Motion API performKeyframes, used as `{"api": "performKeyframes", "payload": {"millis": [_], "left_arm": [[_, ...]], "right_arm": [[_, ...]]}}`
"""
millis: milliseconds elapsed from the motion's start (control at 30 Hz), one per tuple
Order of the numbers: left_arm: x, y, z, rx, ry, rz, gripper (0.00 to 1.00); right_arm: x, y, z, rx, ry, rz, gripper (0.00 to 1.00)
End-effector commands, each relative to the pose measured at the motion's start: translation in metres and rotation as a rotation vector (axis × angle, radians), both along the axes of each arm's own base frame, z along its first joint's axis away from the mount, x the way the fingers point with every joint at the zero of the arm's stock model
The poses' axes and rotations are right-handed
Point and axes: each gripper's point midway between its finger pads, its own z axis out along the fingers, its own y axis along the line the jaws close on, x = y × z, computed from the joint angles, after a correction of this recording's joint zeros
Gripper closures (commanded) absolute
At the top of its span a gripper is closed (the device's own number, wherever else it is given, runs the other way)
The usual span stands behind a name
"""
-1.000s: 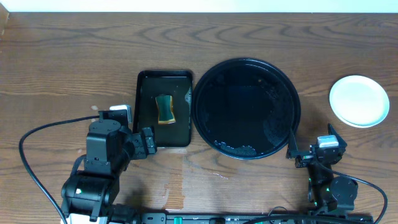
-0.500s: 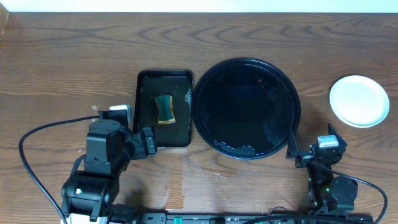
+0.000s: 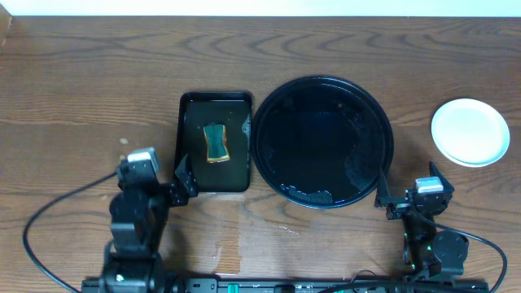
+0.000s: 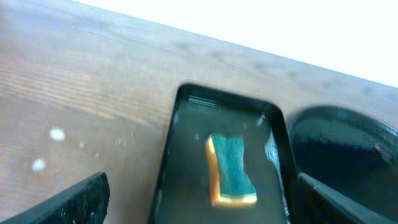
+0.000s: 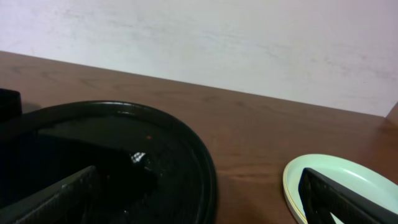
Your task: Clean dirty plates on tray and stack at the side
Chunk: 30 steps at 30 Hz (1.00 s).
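**While nothing is gripped, plates (image 3: 470,131) sit stacked well clear of the tray (image 3: 321,130)**

Since neither arm holds anything, start there. The left tool (image 4: 199,186) is spread wide with nothing between its fingers, and it is aimed at the small rectangular tray (image 3: 236,167) at centre left of the overhead view. A sponge (image 3: 215,142) lies flat inside it in a shallow film of liquid. I judge it is parked there to keep the wet off the worktop (image 3: 81,81).

The right tool (image 5: 199,177) is likewise wide apart and empty. It is held up at the lower right of the overhead view, just beside the tray's rim.

The tray carries no plates, only droplets and glints near its lower edge. The plates rest at the far right of the frame. The right wrist view shows a mint plate on top with a yellow rim under it, so they are stacked. The count cannot be resolved.

Judgement: the task looks finished, or nearly so.
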Motion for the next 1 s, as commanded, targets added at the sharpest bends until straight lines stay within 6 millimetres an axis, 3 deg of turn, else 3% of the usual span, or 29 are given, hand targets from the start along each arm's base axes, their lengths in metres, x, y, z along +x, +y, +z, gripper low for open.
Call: {"api": "performKeyframes", "payload": {"millis": [0,167,400,567,967], "left_arm": [[-0.003,0.003,-0.015,0.012,-0.073,0.007,0.07],[-0.004,0.004,-0.016,0.009,-0.237,0.017,0.07],[-0.009,0.006,0.007,0.174,-0.34,-0.004,0.07],[-0.013,0.006,-0.027,0.167,-0.203,-0.015,0.06],[-0.013,0.006,-0.026,0.167,-0.207,-0.015,0.07]], "right_arm": [[0.0,0.003,0.0,-0.01,-0.002,0.013,0.01],[0.0,0.003,0.0,-0.01,-0.002,0.013,0.01],[0.0,0.003,0.0,-0.01,-0.002,0.013,0.01],[0.0,0.003,0.0,-0.01,-0.002,0.013,0.01],[0.0,0.003,0.0,-0.01,-0.002,0.013,0.01]]}}
